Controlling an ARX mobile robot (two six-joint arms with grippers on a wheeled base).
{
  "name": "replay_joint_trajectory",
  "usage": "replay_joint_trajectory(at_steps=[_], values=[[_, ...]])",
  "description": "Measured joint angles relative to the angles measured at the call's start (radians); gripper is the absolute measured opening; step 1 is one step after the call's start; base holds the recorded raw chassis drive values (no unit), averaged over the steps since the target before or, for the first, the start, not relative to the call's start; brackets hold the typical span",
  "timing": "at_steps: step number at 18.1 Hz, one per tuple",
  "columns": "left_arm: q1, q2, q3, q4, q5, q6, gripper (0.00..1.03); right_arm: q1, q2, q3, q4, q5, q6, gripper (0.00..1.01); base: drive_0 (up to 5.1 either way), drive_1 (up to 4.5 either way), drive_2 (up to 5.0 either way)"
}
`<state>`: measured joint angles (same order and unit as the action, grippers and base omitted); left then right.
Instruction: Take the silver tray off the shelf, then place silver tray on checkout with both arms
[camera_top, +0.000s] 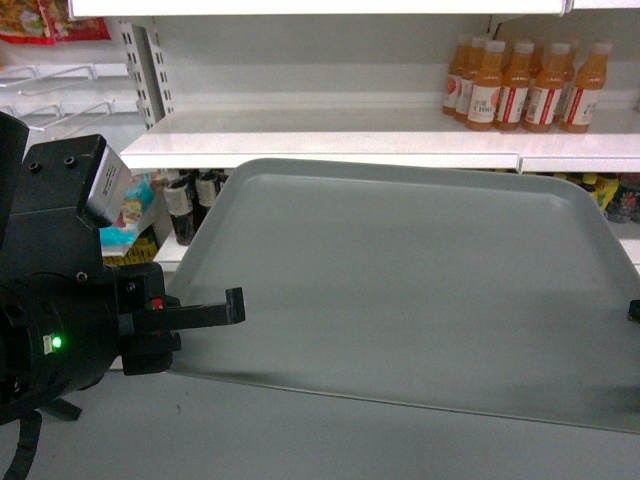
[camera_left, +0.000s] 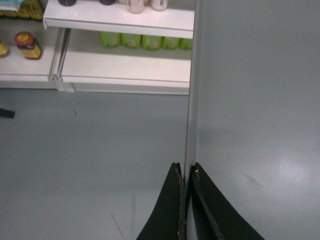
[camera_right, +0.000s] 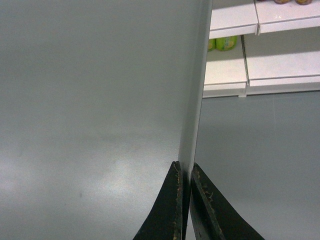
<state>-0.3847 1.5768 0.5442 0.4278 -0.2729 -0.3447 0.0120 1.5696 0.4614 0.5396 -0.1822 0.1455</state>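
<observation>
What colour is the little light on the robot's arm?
Green, seen best in the head view.

Ahead of me stand white store racks, their perforated uprights (camera_top: 148, 70) rising beside bare white back panels. A row of orange juice bottles (camera_top: 525, 85) sits up on the right, labels facing out. Lower down on the left I see dark bottles (camera_top: 192, 200) and a few bright packets (camera_top: 135, 215), and red packets (camera_top: 55, 20) hang in the top corner above white wire racks (camera_top: 55, 90). Down low, green bottles (camera_left: 142, 41) line a bottom board, with a red-lidded jar (camera_left: 27, 45) well off to their left. The floor (camera_left: 90, 150) is plain grey, smooth, with faint scuffs. The light is even and cool.
</observation>
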Motion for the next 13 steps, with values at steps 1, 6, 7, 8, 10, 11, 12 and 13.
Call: replay_joint_trajectory(at_steps=[1,6,7,8,10,11,12,13], values=[[0.0,0.0,0.0,-0.003,0.0,0.0,0.03,0.0,0.0,0.0,-0.001,0.0,0.0,0.03,0.1,-4.25,4.4],[0.0,0.001,0.0,-0.007,0.0,0.0,0.03,0.0,0.0,0.0,-0.007,0.0,0.0,0.03,0.1,-4.25,4.4],[0.0,0.0,0.0,-0.005,0.0,0.0,0.03,0.0,0.0,0.0,-0.002,-0.001,0.0,0.03,0.0,-4.28,4.4],[0.0,0.0,0.002,0.002,0.0,0.0,0.03,0.0,0.0,0.0,0.001,0.0,0.0,0.03,0.1,-4.27,4.4],[0.0,0.0,0.002,-0.011,-0.001,0.0,0.03,0.001,0.0,0.0,-0.007,0.0,0.0,0.03,0.1,-4.27,4.4],[0.0,0.0,0.002,0.0,0.0,0.0,0.03,0.0,0.0,0.0,-0.002,0.0,0.0,0.03,0.1,-4.21,4.4],[0.0,0.0,0.002,-0.001,0.0,0.0,0.03,0.0,0.0,0.0,0.0,0.0,0.0,0.03,0.1,-4.21,4.4],[0.0,0.001,0.002,-0.005,0.0,0.0,0.03,0.0,0.0,0.0,0.0,-0.001,0.0,0.03,0.1,-4.21,4.4]])
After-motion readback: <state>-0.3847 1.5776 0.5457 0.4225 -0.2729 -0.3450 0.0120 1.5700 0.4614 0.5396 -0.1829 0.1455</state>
